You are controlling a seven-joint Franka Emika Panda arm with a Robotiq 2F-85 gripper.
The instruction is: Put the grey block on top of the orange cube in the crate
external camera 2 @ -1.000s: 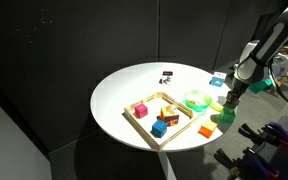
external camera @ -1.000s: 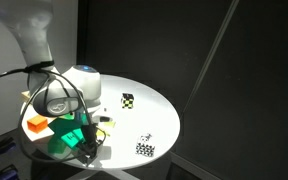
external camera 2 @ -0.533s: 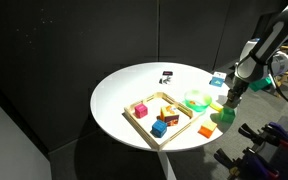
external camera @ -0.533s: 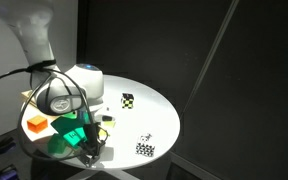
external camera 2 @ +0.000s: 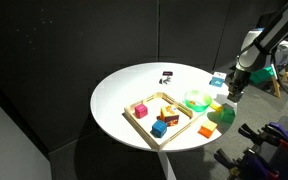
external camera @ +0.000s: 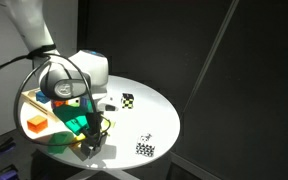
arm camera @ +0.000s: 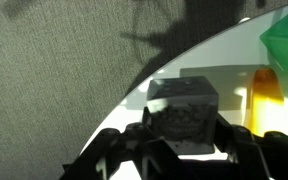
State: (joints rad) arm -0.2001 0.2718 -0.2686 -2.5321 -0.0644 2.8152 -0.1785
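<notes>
In the wrist view my gripper [arm camera: 184, 142] is shut on the grey block [arm camera: 184, 112], which fills the space between the two fingers and hangs above the white table's edge. In both exterior views the gripper [external camera 2: 233, 92] [external camera: 92, 143] is raised over the table rim beside the green bowl [external camera 2: 196, 100]. The crate [external camera 2: 142, 129] lies nearer the table's middle, well away from the gripper. It holds pink, blue and yellow blocks.
A larger orange block [external camera 2: 207, 130] [external camera: 36, 124] and a yellow-green block [external camera 2: 216, 108] lie near the table edge below the gripper. A blue block [external camera 2: 217, 82] is beside the arm. Checkered cubes [external camera: 128, 99] [external camera: 144, 149] stand on the far part of the round white table [external camera 2: 124, 85].
My gripper has risen from the table edge with the grey block held between its fingers; the arm has lifted. The crate and the other blocks have not moved.
</notes>
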